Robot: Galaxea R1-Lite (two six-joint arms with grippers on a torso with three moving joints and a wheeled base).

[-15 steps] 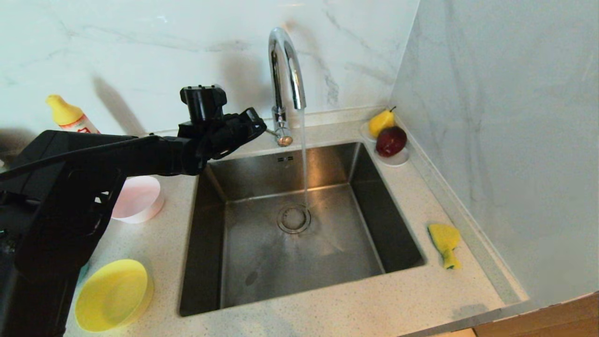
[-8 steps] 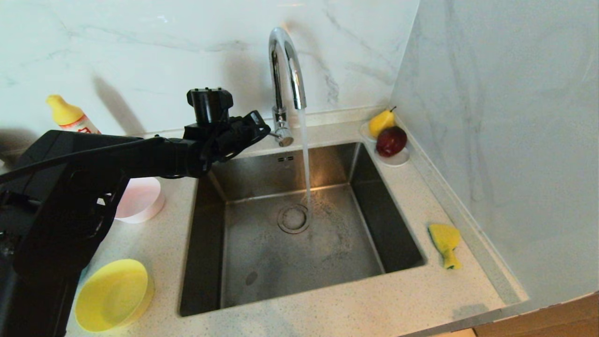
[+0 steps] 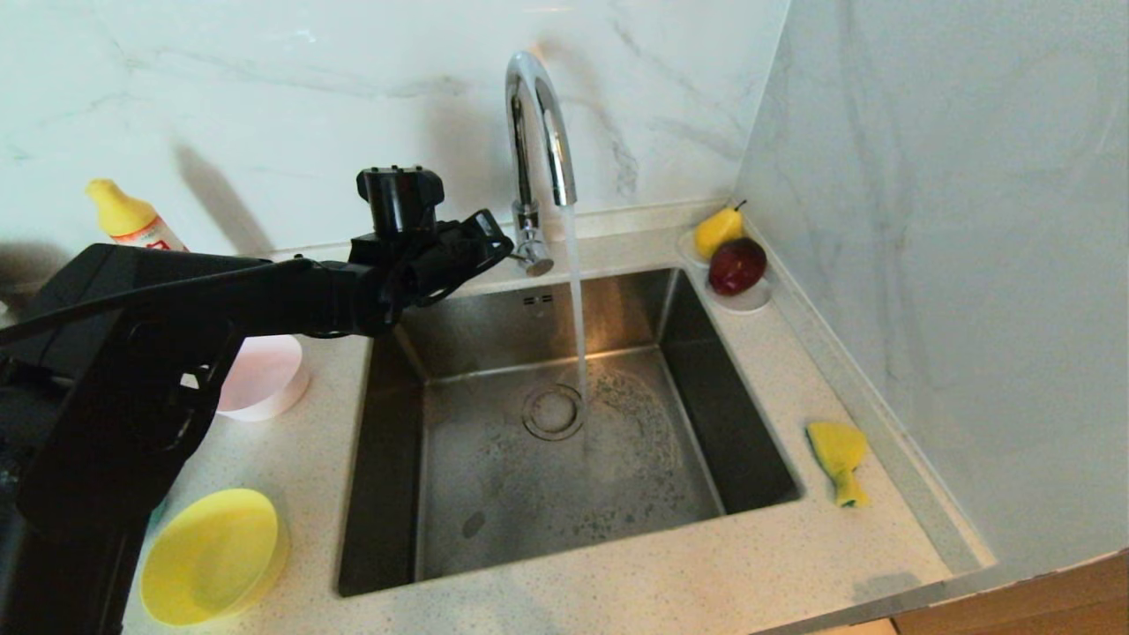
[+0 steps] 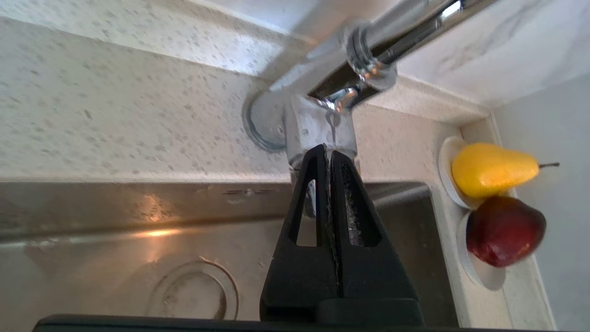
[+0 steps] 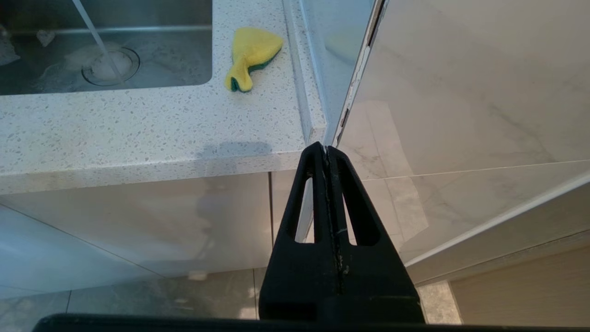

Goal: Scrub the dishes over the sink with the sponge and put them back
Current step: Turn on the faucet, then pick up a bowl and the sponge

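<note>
With water running into the sink [image 3: 564, 441], left gripper [image 3: 494, 236] sits closed and empty at the tap lever [image 4: 339, 99], back rim.
Pink bowl [image 3: 265, 375] and yellow bowl [image 3: 212, 556] on counter's left edge, under the left arm; sponge [image 3: 838, 459] on right edge, long axis front-to-back, nearer parked right gripper [image 5: 326, 150], closed, empty.

No text can be read; the bottle's [image 3: 134, 226] label is illegible.
</note>
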